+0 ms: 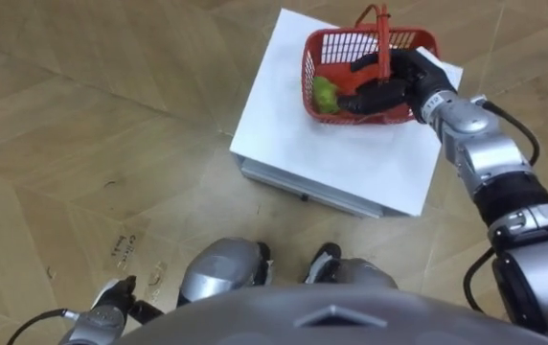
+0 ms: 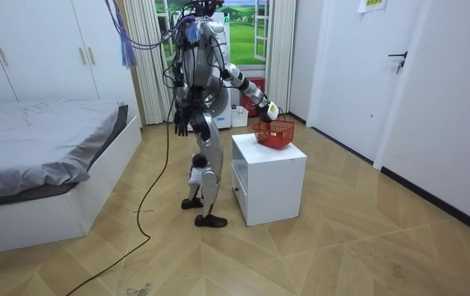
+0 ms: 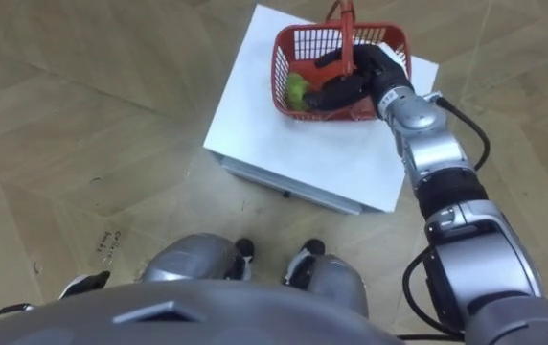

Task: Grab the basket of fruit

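A red mesh fruit basket [image 1: 330, 50] [image 3: 298, 43] [image 2: 274, 133] stands on the far right part of a white cabinet [image 1: 331, 163] [image 2: 268, 177]. Its handle [image 1: 382, 36] is raised upright. A green fruit [image 1: 324, 93] [image 3: 296, 89] lies inside, at the basket's left end. My right hand [image 1: 403, 81] [image 3: 370, 75] reaches into the basket from the right, and its fingers and thumb are opening, stretched out apart under the handle. The basket's base rests on the cabinet top. My left hand [image 1: 111, 302] [image 2: 182, 123] hangs idle at my side with relaxed fingers.
I stand close to the cabinet's near side on a wooden floor. The cabinet has a drawer front [image 1: 293, 187] facing me. A bed [image 2: 38, 140] is at the room view's left, white wardrobes [image 2: 46, 49] behind it, a door [image 2: 395, 74] at the right.
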You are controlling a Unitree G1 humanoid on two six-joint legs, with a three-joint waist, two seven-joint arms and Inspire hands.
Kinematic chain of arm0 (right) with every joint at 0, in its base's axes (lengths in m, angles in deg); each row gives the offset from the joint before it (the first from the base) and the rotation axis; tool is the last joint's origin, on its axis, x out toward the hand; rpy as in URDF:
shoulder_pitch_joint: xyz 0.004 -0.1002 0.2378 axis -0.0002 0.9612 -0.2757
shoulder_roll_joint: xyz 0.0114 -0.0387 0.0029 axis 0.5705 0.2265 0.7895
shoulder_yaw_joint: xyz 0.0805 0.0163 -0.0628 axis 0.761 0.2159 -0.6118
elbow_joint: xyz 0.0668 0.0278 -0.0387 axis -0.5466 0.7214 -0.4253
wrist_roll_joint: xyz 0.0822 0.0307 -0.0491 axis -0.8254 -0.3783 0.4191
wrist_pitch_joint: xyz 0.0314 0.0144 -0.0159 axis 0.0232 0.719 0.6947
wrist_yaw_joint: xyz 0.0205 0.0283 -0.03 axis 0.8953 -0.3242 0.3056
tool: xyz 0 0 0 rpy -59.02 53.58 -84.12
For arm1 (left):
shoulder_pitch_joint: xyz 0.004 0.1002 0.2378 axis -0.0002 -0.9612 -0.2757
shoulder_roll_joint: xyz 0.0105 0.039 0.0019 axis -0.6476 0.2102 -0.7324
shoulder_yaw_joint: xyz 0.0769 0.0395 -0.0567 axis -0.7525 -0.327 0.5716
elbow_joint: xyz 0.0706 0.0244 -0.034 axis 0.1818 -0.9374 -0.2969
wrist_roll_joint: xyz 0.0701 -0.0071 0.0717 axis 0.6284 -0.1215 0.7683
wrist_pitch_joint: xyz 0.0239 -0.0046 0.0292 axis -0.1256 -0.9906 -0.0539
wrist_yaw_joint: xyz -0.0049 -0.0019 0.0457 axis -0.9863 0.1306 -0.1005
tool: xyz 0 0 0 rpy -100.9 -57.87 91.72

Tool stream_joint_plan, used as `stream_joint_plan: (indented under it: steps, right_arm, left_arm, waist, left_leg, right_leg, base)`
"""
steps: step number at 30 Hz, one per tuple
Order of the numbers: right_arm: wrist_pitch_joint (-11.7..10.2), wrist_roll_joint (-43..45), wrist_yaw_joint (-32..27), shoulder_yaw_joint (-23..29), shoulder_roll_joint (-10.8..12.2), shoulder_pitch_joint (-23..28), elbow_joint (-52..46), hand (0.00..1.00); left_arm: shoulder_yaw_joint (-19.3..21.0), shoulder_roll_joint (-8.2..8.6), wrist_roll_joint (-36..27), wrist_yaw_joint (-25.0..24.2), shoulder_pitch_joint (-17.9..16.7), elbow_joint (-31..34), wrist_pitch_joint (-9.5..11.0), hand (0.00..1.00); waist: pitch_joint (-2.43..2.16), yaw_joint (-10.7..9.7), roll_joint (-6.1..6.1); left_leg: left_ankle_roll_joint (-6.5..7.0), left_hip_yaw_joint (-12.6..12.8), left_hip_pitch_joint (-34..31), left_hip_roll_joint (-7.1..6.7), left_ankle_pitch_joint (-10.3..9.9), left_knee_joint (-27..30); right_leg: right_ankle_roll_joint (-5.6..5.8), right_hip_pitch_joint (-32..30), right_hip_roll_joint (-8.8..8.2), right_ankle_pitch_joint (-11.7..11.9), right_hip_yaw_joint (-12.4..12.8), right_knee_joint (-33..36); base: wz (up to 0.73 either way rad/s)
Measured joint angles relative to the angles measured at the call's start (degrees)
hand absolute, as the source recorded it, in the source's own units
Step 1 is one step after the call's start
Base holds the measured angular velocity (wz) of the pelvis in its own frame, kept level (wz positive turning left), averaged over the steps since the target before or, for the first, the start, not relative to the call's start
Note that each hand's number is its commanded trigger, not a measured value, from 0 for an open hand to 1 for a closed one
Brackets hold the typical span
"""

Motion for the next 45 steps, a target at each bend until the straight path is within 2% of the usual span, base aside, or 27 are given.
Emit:
stream_joint_plan:
  steps: [6, 9, 15, 18, 20, 24, 25, 26, 32, 33, 34, 35, 37, 40, 44, 45]
  right_arm:
    - [-0.01, 0.23, -0.1, 0.01, -0.03, 0.15, 0.36, 0.0]
    - [-0.03, 0.31, -0.1, 0.02, -0.18, 0.58, 0.36, 0.0]
    - [-0.15, 0.01, 0.01, 0.84, -1.09, 1.22, 0.31, 0.0]
    - [-0.81, 0.03, -0.01, 0.98, -1.65, 1.86, -0.3, 0.0]
    - [-1.37, 0.0, 0.0, 1.12, -1.81, 2.15, -0.62, 0.0]
    - [-1.93, 0.02, -0.1, 1.2, -2.08, 2.2, -1.12, 0.0]
    - [-2.08, -0.03, -0.08, 1.26, -2.14, 2.42, -1.57, 0.0]
    - [-2.16, -0.04, -0.09, 1.98, -2.16, 2.9, -2.29, 0.0]
    - [-2.96, -0.25, -0.79, 6.1, -2.24, 8.81, -5.51, 0.0]
    - [-2.82, -0.22, -0.76, 7.31, -2.25, 10.11, -6.05, 0.0]
    - [-2.81, -0.15, -0.8, 9.28, -2.25, 11.49, -7.02, 0.0]
    - [-2.83, -0.13, -1.03, 10.65, -2.32, 12.49, -8.13, 0.0]
    - [-2.87, -0.28, -1.18, 12.34, -2.41, 14.09, -10.8, 0.0]
    - [-2.87, -2.79, -2.35, 14.7, -3.93, 16.73, -13.81, 0.0]
    - [-2.83, -3.16, -4.56, 19.84, -3.85, 21.1, -14.08, 0.0]
    - [-2.82, -3.68, -4.82, 21.71, -3.85, 22.35, -13.7, 0.0]
  left_arm:
    - [-0.01, 0.03, -0.03, 0.37, -0.02, -0.11, -0.34, 0.0]
    - [-0.01, 0.08, -0.04, 0.42, -0.1, -0.07, -0.34, 0.0]
    - [0.21, 0.76, 0.02, 0.37, -0.15, 0.06, -0.28, 0.0]
    - [0.52, 0.74, 0.03, 0.33, -0.15, 0.21, -0.16, 0.0]
    - [0.54, 0.73, 0.03, 0.31, -0.44, 0.5, -0.15, 0.0]
    - [1.1, 0.76, 0.04, 0.39, -0.54, 0.8, -0.1, 0.0]
    - [1.29, 0.77, 0.04, 0.38, -0.59, 0.8, -0.13, 0.0]
    - [1.29, 0.79, 0.01, 0.35, -0.68, 0.7, -0.12, 0.0]
    - [3.67, 0.77, 0.0, 1.33, -2.02, 0.24, -0.4, 0.0]
    - [4.6, 0.79, 0.02, 1.72, -2.52, 0.53, -0.41, 0.0]
    - [5.65, 0.79, 0.05, 1.82, -2.85, 0.6, -0.42, 0.0]
    - [6.56, 0.77, 0.05, 1.92, -3.26, 0.6, -0.39, 0.0]
    - [7.6, 0.69, 0.0, 2.09, -3.67, 0.6, -0.43, 0.0]
    - [9.02, 0.89, 0.03, 3.09, -3.61, 1.61, -0.4, 0.0]
    - [12.13, 1.0, 0.05, 5.17, -3.69, 3.49, -0.3, 0.0]
    - [12.96, 1.05, 0.04, 5.61, -3.69, 3.9, -0.27, 0.0]
  waist:
    - [-0.01, -0.59, -0.39]
    - [-0.41, -1.01, -1.04]
    - [-0.64, -2.03, -1.62]
    - [-0.87, -2.35, -2.08]
    - [-0.95, -3.52, -2.43]
    - [-0.83, -3.92, -3.41]
    - [-0.97, -4.24, -3.67]
    - [-0.99, -5.11, -3.74]
    - [-1.13, -5.93, -3.85]
    - [-1.14, -6.85, -3.86]
    - [-1.14, -7.47, -3.86]
    - [-1.23, -7.88, -3.95]
    - [-1.42, -8.99, -4.17]
    - [-1.52, -11.16, -4.31]
    - [-1.63, -12.25, -4.63]
    - [-1.69, -13.18, -4.68]
  left_leg:
    - [-0.06, 0.17, 1.41, 0.08, 0.06, -1.49]
    - [-0.08, 0.12, 1.93, 0.26, 0.05, -1.83]
    - [-0.05, 0.51, 3.86, 0.38, 0.08, -2.78]
    - [-0.06, 1.58, 4.73, 0.67, 0.09, -3.17]
    - [-0.07, 1.7, 5.4, 0.8, 0.1, -3.5]
    - [-0.08, 1.83, 6.75, 1.05, 0.1, -4.49]
    - [-0.08, 1.85, 6.9, 1.1, 0.09, -4.6]
    - [-0.12, 1.86, 7.22, 1.1, 0.12, -4.73]
    - [-0.29, 3.18, 8.99, 1.3, 0.23, -6.24]
    - [-0.29, 3.24, 9.05, 1.31, 0.23, -6.24]
    - [-0.29, 4.5, 9.75, 1.46, 0.23, -6.48]
    - [-0.29, 5.75, 10.35, 1.7, 0.23, -7.2]
    - [-0.29, 6.55, 11.07, 1.94, 0.23, -8.07]
    - [-0.34, 7.35, 11.88, 2.08, 0.25, -8.45]
    - [-0.71, 7.9, 14.42, 2.25, 0.48, -9.93]
    - [-0.71, 7.97, 14.89, 2.29, 0.48, -9.93]
  right_leg:
    - [-0.02, 1.47, 0.62, -0.01, 0.3, -0.9]
    - [-0.03, 2.31, 1.16, 0.0, 0.83, -1.98]
    - [0.14, 3.56, 1.48, 0.0, 1.53, -3.03]
    - [0.17, 4.04, 1.44, -0.02, 1.78, -3.06]
    - [0.25, 5.35, 1.42, -0.06, 1.72, -4.0]
    - [0.29, 6.72, 2.0, -0.08, 1.76, -5.19]
    - [0.37, 7.22, 2.06, -0.03, 1.73, -6.0]
    - [0.5, 7.92, 2.16, 0.05, 1.62, -6.8]
    - [0.68, 9.26, 2.49, 0.14, 1.86, -7.76]
    - [0.68, 9.44, 2.7, 0.14, 1.84, -7.84]
    - [0.74, 9.69, 2.73, 0.1, 2.1, -7.89]
    - [0.73, 9.73, 2.85, 0.1, 3.1, -7.87]
    - [0.73, 9.72, 3.08, 0.11, 4.27, -7.96]
    - [0.73, 9.99, 3.32, 0.11, 5.18, -7.94]
    - [0.69, 11.49, 3.97, 0.0, 6.78, -8.06]
    - [0.67, 11.99, 4.02, -0.02, 6.88, -8.09]
  base:
    - [-0.01]
    - [0.0]
    - [-0.05]
    - [-0.1]
    - [0.09]
    - [-0.01]
    - [0.07]
    - [0.13]
    - [-0.05]
    - [0.0]
    - [-0.14]
    - [-0.25]
    - [-0.32]
    - [-0.18]
    - [-0.14]
    - [0.0]
